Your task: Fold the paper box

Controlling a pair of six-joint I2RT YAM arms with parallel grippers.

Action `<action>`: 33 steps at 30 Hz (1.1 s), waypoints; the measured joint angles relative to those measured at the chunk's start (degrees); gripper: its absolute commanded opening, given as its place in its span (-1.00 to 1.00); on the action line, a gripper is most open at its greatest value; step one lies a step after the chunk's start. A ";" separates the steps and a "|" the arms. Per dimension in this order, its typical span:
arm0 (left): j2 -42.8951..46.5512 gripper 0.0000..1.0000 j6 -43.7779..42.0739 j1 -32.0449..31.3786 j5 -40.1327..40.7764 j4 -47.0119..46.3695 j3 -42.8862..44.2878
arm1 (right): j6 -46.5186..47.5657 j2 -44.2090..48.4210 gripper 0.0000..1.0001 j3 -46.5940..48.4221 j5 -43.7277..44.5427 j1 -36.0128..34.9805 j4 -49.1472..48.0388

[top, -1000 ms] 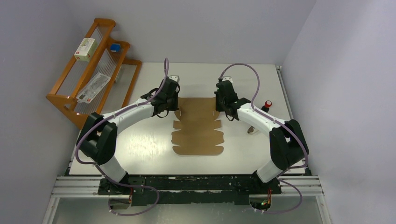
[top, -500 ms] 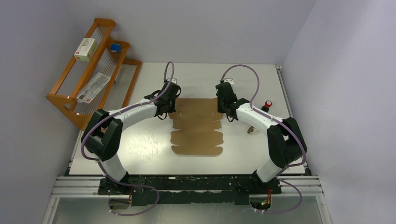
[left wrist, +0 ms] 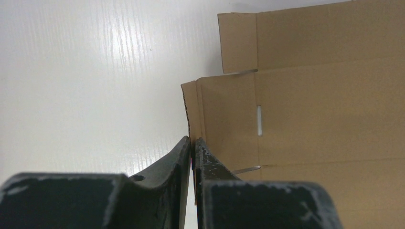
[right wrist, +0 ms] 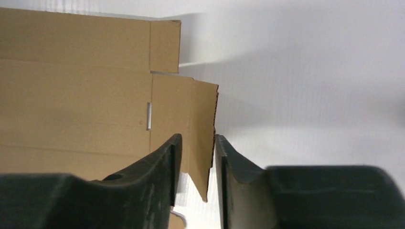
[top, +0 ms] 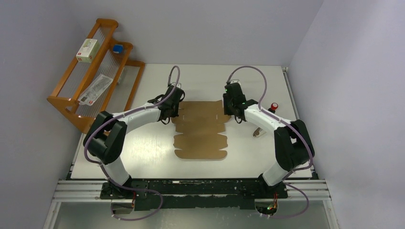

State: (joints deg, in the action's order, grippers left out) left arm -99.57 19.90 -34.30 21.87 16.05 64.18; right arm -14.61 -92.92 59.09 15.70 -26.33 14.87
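- Paper box (top: 200, 131): plain brown, unprinted.
- Table (top: 153, 148): white, faint grain is seen.
- Rack (top: 106, 23): orange-brown wood.
- Small box (top: 88, 50): white, labelled in green and red.
- Cables (top: 246, 67): mauve.
- Button (top: 274, 105): red.

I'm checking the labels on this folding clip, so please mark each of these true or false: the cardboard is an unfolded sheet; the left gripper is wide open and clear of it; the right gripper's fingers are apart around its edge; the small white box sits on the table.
1. The paper box is an unfolded sheet lying on the table. True.
2. The left gripper is wide open and clear of the cardboard. False: its fingers are pinched shut on the sheet's left edge.
3. The right gripper has its fingers apart with the sheet's right edge between them. True.
4. The small white box sits on the table. False: it rests on the top of the wooden rack at the left.
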 measured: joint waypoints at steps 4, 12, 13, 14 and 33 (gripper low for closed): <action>1.99 -0.73 -1.40 0.00 0.00 -2.69 -2.71 | 3.04 2.91 0.01 0.37 -6.45 3.87 0.02; 7.19 -0.72 -5.44 0.00 -0.57 -11.93 -8.50 | 9.14 4.00 0.37 7.41 -22.14 8.94 -0.48; 7.82 -0.72 -5.84 0.00 -0.76 -12.92 -9.01 | 10.12 3.37 0.38 8.61 -23.98 9.05 -0.52; 8.59 -0.72 -6.25 0.00 -1.14 -14.27 -9.70 | 11.19 2.38 0.39 9.94 -25.83 9.07 -0.79; 15.91 -0.72 -11.61 0.00 -5.64 -25.77 -16.55 | 32.28 -26.49 0.46 36.44 -52.63 9.09 8.00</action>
State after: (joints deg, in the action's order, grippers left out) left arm -83.66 8.29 -34.30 16.23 -9.72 47.64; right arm 17.67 -119.42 95.53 -36.93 -17.23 22.87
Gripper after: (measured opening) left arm 0.144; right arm 0.721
